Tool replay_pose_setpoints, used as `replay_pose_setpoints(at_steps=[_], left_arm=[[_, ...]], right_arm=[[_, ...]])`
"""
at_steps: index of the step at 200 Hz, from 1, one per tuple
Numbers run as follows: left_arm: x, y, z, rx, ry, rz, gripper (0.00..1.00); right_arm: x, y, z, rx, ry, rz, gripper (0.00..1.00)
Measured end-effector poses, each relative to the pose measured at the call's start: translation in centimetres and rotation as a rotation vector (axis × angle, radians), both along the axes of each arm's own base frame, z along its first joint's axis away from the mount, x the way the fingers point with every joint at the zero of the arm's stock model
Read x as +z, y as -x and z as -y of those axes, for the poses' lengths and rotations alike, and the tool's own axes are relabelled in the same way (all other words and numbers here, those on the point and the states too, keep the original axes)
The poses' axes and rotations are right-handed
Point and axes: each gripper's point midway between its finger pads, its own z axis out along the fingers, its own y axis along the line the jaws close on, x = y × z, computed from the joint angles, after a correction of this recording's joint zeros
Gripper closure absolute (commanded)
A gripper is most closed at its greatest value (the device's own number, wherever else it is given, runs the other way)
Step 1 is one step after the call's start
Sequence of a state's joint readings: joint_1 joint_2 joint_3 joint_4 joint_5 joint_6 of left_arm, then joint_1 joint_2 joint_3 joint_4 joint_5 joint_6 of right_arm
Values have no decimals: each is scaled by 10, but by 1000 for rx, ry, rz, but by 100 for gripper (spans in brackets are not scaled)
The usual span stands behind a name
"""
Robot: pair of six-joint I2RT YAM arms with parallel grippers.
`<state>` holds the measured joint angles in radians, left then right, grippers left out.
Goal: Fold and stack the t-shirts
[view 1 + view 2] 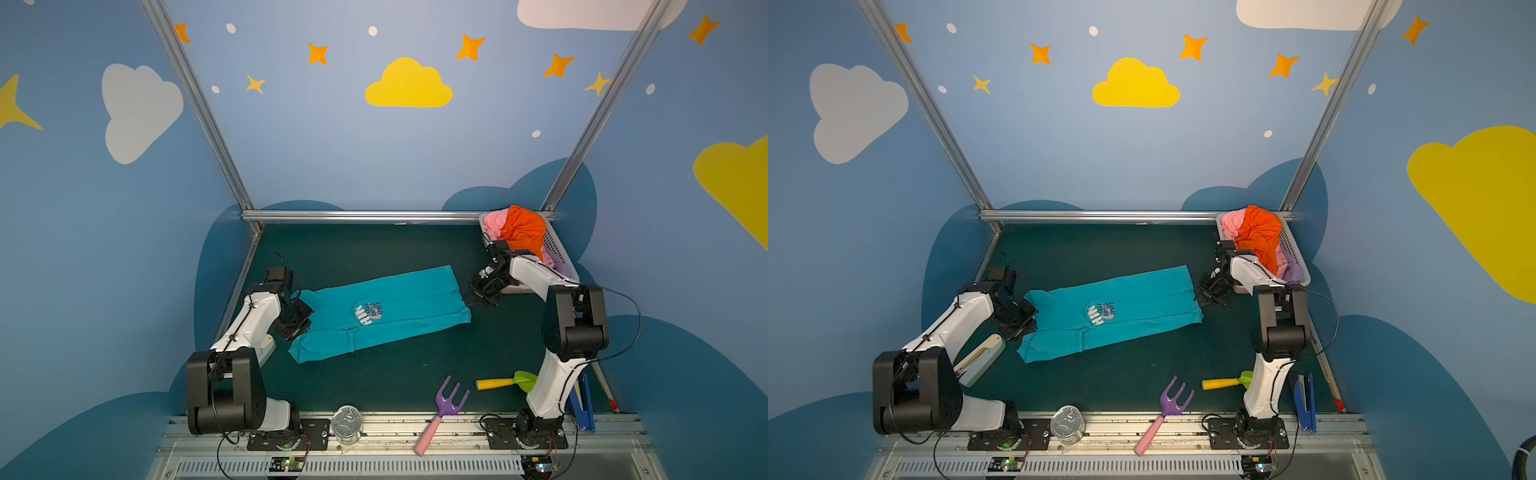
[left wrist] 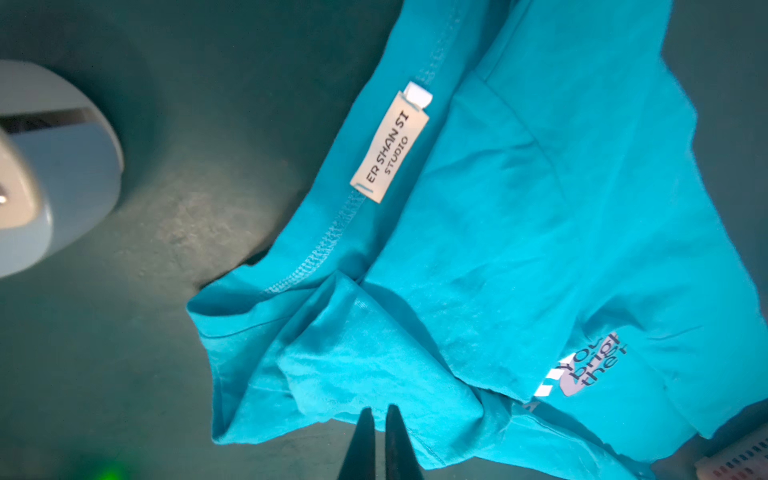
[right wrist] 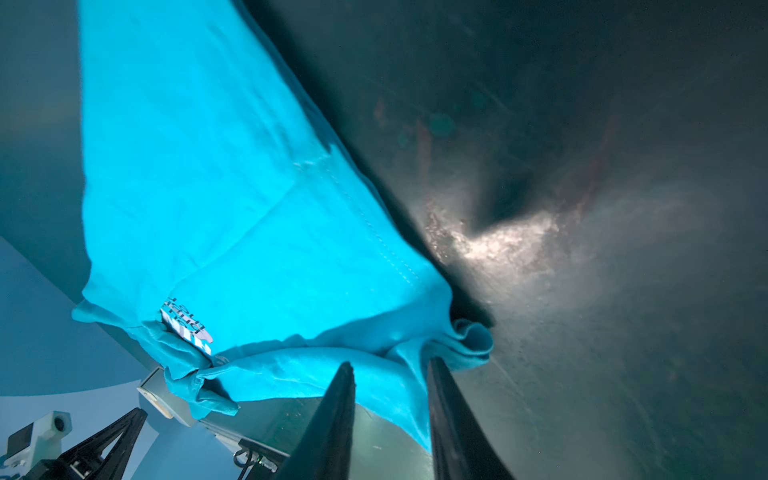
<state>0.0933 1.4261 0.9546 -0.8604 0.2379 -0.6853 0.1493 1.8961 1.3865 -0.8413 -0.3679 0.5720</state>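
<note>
Left jaws unclear, right jaws parted; basket (image 1: 556,246) holds orange tee (image 1: 523,228), pink tee (image 1: 494,221), lilac tee (image 1: 566,270)

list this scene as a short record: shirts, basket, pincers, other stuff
teal shirt: lying long on the table, print up
basket: far right corner, holds orange shirt, pink shirt, lilac shirt, all bunched
left pincer: at the teal shirt's collar end, jaws nearly together, grip unclear
right pincer: at its hem corner, jaws apart
stack: none yet
other: can, fork, scoop, grey stapler, blue stapler
</note>
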Motion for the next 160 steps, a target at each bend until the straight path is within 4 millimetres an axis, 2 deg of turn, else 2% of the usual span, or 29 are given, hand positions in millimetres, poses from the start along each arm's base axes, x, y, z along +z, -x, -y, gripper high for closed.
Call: replay_pose_setpoints(at_steps=[29, 59, 79, 111, 160], left_arm=[[4, -5, -1, -2, -6, 16, 81], [13, -5, -1, -3, -10, 52, 82], [23, -5, -1, -3, -14, 88, 81], [23, 4, -1, -3, -15, 95, 81], [3, 22, 1, -2, -10, 30, 80]], right_arm=[[18, 0, -4, 69, 107, 85, 79], [33, 25, -32, 237, 235, 180, 93], [23, 50, -46, 333, 304, 180, 96], [-3, 82, -46, 419, 394, 120, 97], [-28, 83, -38, 433, 461, 63, 96]])
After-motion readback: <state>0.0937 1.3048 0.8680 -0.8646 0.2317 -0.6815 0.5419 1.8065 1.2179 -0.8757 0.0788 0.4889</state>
